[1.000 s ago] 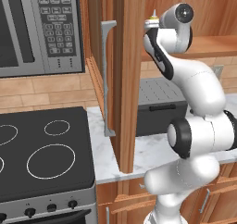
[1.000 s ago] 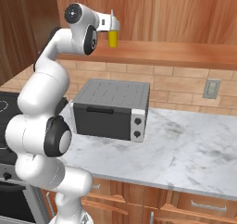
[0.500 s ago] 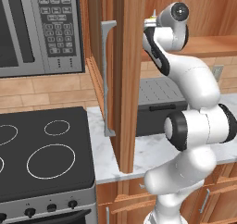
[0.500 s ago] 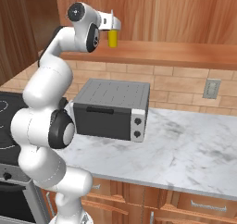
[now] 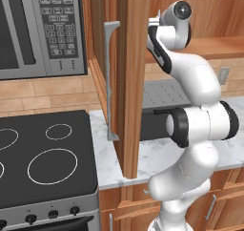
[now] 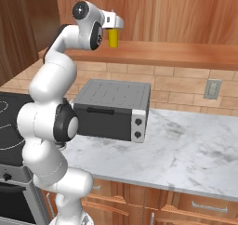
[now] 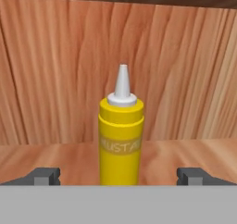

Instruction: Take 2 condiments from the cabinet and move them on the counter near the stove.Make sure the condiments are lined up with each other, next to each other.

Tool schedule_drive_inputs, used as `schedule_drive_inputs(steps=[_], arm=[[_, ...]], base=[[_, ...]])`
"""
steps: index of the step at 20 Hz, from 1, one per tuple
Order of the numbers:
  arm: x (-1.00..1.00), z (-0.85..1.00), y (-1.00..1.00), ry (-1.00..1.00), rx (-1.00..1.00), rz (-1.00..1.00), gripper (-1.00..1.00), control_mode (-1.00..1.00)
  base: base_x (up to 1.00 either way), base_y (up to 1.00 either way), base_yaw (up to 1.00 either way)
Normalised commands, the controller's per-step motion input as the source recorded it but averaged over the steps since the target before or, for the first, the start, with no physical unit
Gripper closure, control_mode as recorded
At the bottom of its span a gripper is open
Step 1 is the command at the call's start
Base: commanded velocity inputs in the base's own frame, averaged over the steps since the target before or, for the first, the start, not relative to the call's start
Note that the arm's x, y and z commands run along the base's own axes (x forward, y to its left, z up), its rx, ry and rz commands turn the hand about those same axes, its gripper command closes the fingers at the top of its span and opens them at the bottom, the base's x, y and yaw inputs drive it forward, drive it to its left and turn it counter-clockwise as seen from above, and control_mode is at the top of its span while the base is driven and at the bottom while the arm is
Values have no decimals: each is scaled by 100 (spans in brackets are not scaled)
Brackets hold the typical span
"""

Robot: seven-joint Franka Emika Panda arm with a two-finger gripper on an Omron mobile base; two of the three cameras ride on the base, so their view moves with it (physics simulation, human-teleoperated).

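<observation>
A tall yellow squeeze bottle (image 7: 121,144) with a white pointed nozzle, one of the condiments, stands upright on the cabinet shelf (image 7: 55,156). My gripper (image 7: 119,176) is open, with one dark fingertip low on each side of the bottle and not touching it. From the right, the gripper (image 6: 116,22) is level with the top of the bottle (image 6: 113,39) on the shelf board (image 6: 162,54). The cabinet door (image 5: 129,82) stands open edge-on, with its grey bar handle (image 5: 110,77). The black stove (image 5: 43,163) lies to the left, beside the marble counter (image 6: 186,140).
A grey toaster oven (image 6: 111,110) sits on the counter under the shelf, right by my arm. A steel microwave (image 5: 43,29) hangs above the stove. The open door stands between the stove and my arm. A wall outlet (image 6: 212,89) is at the back right.
My hand has edged slightly closer to the yellow bottle and the arm's upper joints have shifted a little. The jaws stay wide open.
</observation>
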Motion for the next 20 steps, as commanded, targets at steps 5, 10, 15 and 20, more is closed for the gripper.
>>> schedule_drive_inputs(steps=[5,10,15,20], arm=[[21,0,-10,0,0,0,-100,-100],[15,0,-7,0,0,0,-100,-100],[7,0,-2,0,0,0,-100,-100],[1,-4,0,0,0,0,-100,-100]], base=[[0,0,0],[0,0,0],[0,0,0],[0,0,0]])
